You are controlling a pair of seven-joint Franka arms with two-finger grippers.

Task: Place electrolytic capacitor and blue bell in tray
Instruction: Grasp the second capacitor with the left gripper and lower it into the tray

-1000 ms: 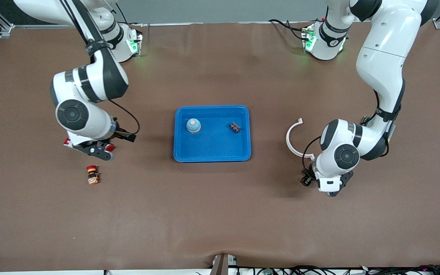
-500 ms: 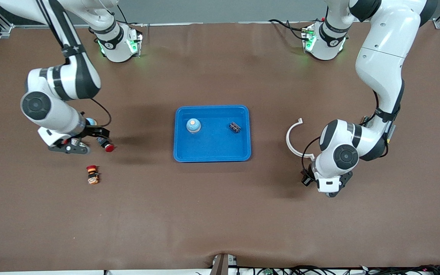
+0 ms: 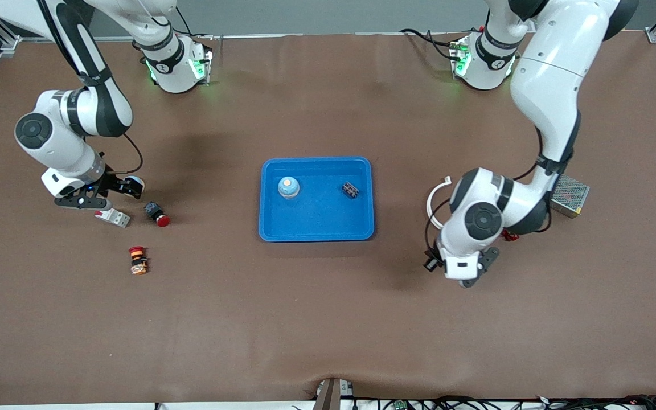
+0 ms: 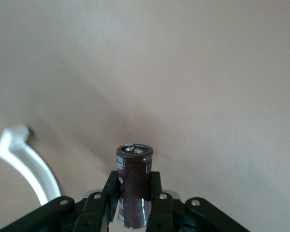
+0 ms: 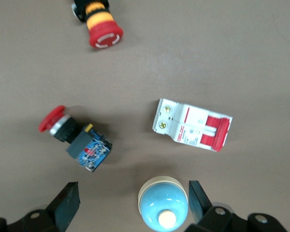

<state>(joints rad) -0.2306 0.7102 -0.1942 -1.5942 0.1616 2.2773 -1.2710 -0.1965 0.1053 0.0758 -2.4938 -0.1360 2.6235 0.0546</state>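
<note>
The blue tray (image 3: 316,232) lies mid-table. In it stand a blue bell (image 3: 288,187) with a cream top and a small dark part (image 3: 351,189). A second blue bell (image 3: 134,183) (image 5: 163,203) stands on the table toward the right arm's end. My right gripper (image 3: 83,200) (image 5: 133,195) hangs open above it, a finger on each side and neither touching. My left gripper (image 3: 462,272) (image 4: 134,183) is shut on the electrolytic capacitor (image 4: 134,186), a dark brown cylinder held upright, over the table toward the left arm's end of the tray.
Near the second bell lie a white and red breaker (image 3: 113,217) (image 5: 193,124), a red pushbutton (image 3: 156,214) (image 5: 75,140) and a red and yellow stop button (image 3: 138,259) (image 5: 99,24). A white curved strip (image 3: 434,205) (image 4: 26,164) and a metal box (image 3: 570,195) sit by the left arm.
The left gripper has closed on the capacitor and moved toward the tray. The right arm has swung away from the tray toward its end of the table, uncovering the breaker and pushbutton.
</note>
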